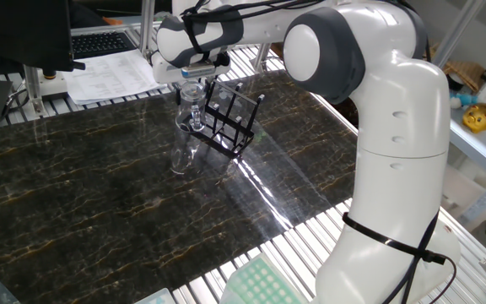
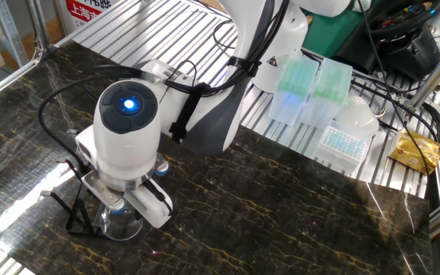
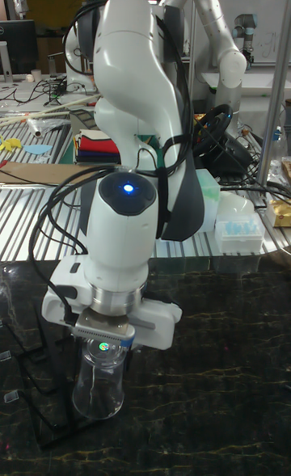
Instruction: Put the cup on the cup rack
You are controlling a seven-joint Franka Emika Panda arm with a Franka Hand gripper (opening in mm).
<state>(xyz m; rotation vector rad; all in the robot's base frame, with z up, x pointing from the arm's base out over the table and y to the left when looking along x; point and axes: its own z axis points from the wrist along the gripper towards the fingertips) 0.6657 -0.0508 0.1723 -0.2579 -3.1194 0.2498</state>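
Nearest in the tall view, the cup (image 3: 99, 379) hung mouth-down under the gripper (image 3: 103, 348), jaws apparently clamped on its base, tho fingers were mostly hidden. Just behind/beside it stood the cup rack (image 1: 229, 122) on the tabletop (image 1: 99, 203). Whether a peg was inside the cup: couldn't tell. Judged: placement nearly done; release & retreat left.

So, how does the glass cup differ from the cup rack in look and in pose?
The cup is clear, colourless glass, while the cup rack is thin black wire. The cup is a closed round vessel; the cup rack is an open frame with upright pegs. The gripper sits right above the cup, whereas nothing grips the cup rack. The rack stands on the dark marble table, with the cup held close by it.
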